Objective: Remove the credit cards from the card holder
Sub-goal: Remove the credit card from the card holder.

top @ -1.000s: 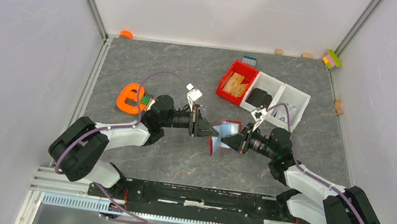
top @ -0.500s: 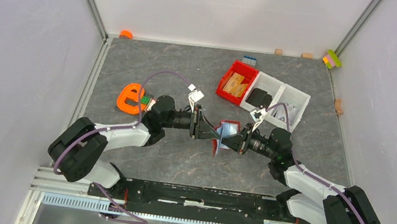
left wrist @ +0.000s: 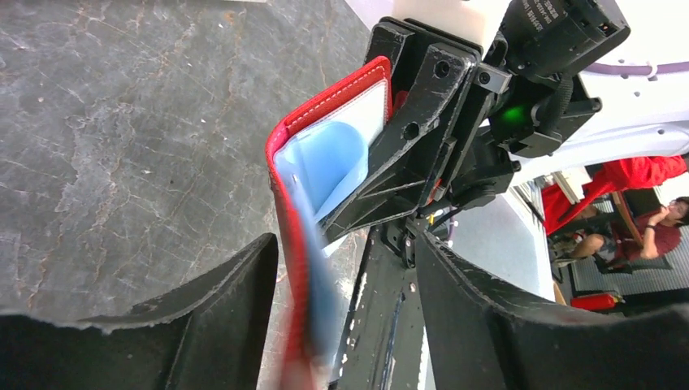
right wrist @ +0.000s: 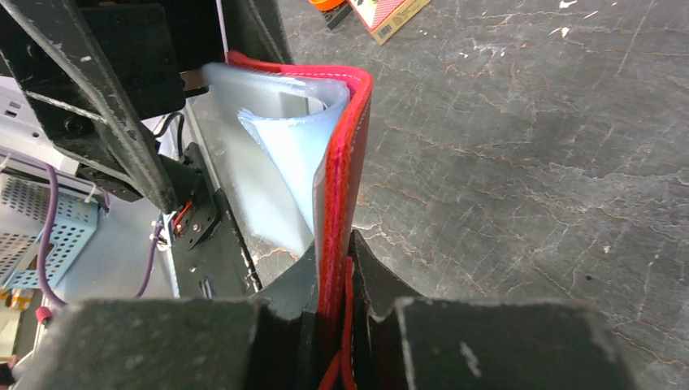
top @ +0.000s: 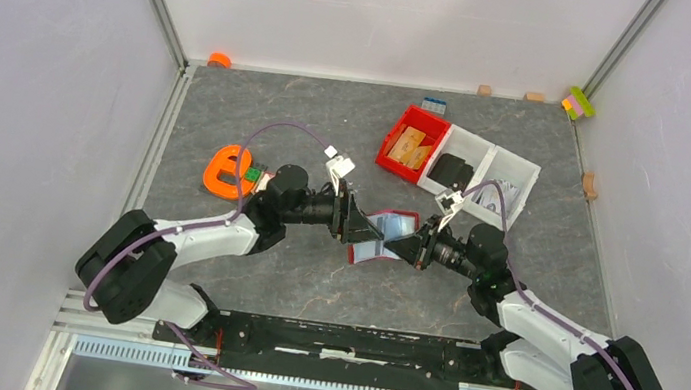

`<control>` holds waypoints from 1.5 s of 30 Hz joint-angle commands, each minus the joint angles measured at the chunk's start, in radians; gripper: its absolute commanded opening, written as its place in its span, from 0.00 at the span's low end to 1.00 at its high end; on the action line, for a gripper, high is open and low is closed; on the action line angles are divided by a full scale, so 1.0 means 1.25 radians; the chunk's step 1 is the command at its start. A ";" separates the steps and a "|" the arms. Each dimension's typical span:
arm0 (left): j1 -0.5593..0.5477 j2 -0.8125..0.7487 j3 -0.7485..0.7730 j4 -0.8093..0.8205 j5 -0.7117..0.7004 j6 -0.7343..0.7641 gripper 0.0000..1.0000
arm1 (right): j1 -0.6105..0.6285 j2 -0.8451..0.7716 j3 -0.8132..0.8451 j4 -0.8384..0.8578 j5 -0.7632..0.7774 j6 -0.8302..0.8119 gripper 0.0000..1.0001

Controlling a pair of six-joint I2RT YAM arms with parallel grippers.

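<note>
The dark red card holder (top: pixel 378 240) hangs in the air between my two grippers, partly open. A light blue plastic sleeve shows inside it, bent. It also shows in the left wrist view (left wrist: pixel 325 158) and the right wrist view (right wrist: pixel 288 150). My right gripper (right wrist: pixel 337 260) is shut on the holder's red edge (right wrist: pixel 345 162). My left gripper (left wrist: pixel 345 268) is open, with the holder's other flap (left wrist: pixel 284 211) and a blue plastic sleeve edge between the fingers, close to the left finger (left wrist: pixel 203 317). No grey or pinkish-red card is visible.
A bright red bin (top: pixel 395 159) with tan wooden pieces and two white bins (top: pixel 502 160) stand behind the right arm. An orange E-shaped piece (top: pixel 228 172) lies left of the left arm. Small blocks (top: pixel 578 103) sit along the back wall.
The holder has spread wider, its lower flap swinging down and left. My left gripper has shifted slightly toward it. The right gripper keeps its grip.
</note>
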 commanded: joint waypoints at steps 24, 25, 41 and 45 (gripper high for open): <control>-0.008 -0.094 -0.027 0.024 0.001 0.061 0.49 | 0.004 0.010 0.032 0.045 -0.022 -0.002 0.00; -0.009 -0.094 -0.027 0.026 0.002 0.061 0.49 | 0.004 0.010 0.032 0.046 -0.022 -0.001 0.00; -0.007 -0.085 -0.028 0.041 0.007 0.053 0.36 | 0.004 0.011 0.031 0.060 -0.034 0.005 0.00; -0.007 -0.078 -0.029 0.062 0.027 0.043 0.34 | 0.004 0.013 0.029 0.069 -0.042 0.009 0.00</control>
